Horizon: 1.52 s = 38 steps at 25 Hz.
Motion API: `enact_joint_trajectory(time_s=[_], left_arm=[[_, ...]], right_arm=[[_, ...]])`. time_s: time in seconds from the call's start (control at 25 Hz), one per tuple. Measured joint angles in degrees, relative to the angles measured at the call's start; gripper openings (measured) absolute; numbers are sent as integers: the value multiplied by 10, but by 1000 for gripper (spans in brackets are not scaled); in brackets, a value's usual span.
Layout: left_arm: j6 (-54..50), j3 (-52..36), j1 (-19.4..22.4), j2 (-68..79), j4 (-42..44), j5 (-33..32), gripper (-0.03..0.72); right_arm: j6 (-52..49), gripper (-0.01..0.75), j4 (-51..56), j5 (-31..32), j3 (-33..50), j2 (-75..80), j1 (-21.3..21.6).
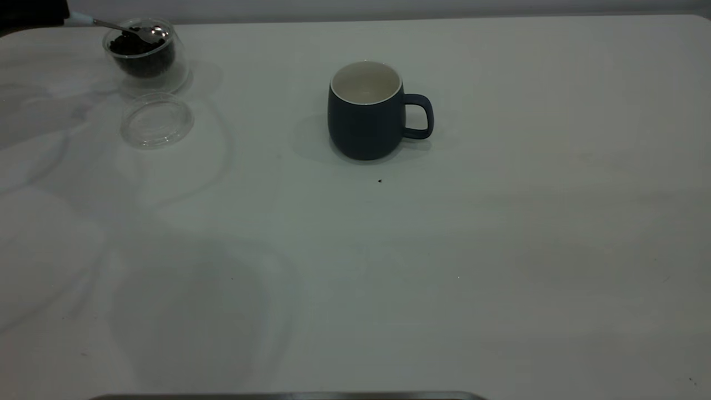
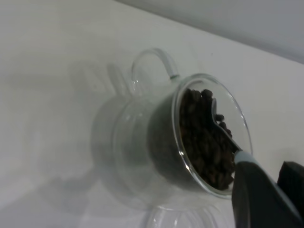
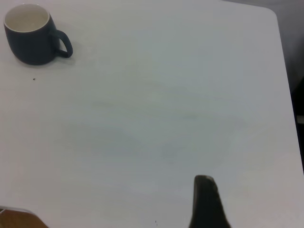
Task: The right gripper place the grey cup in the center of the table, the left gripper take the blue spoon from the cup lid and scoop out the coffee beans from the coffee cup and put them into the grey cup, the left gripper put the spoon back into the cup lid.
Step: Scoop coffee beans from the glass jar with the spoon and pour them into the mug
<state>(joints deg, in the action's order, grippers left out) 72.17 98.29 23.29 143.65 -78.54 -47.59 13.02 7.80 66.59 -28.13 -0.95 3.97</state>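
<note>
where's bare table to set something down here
Bare table lies right of the grey cup, along the near edge, and between that cup and the cup lid. The far-left corner is crowded: coffee cup, lid, and blue spoon held by the left gripper.

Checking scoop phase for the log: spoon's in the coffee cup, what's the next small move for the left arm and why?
Probably push the blue spoon's bowl down into the coffee beans. Its bowl is still empty on top of the coffee beans, the grey cup stands empty mid-table, and the cup lid is bare. The left gripper holds the handle.
</note>
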Motion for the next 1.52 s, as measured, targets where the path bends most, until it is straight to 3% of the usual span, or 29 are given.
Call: enact_joint_trajectory(time_s=[0.24,0.56,0.72,1.2,1.52], left_arm=[[-19,0,0,4,1,-1,133],[-180,0,0,4,83,-13,133],[-244,0,1,4,85,-14,133],[-280,0,5,4,72,-34,133],[-290,0,41,4,72,-64,133]], right_arm=[[0,459,0,0,0,0,0],[0,459,0,0,0,0,0],[0,459,0,0,0,0,0],[0,459,0,0,0,0,0],[0,459,0,0,0,0,0]])
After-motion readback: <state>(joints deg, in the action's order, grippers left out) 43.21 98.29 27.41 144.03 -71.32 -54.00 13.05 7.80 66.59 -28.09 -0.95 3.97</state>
